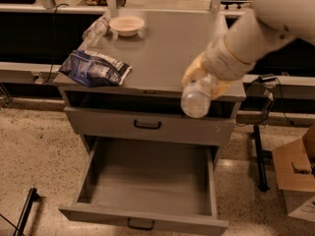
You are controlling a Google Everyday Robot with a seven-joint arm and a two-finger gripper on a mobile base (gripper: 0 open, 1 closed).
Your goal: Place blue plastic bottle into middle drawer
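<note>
My gripper (204, 80) is shut on the blue plastic bottle (196, 99), a clear bottle with a pale label. It holds the bottle in the air in front of the cabinet's front right edge, bottom end toward the camera, above the right side of the open drawer. The middle drawer (147, 215), grey with a small black handle, is pulled fully out at the bottom of the cabinet, and nothing lies in it. My white arm comes in from the upper right.
A blue snack bag (93, 69) lies on the cabinet top at front left. A white bowl (127, 25) and a thinner clear bottle (96, 31) are at the back left. The upper drawer (147, 124) is closed. A cardboard box (295, 173) stands on the floor at right.
</note>
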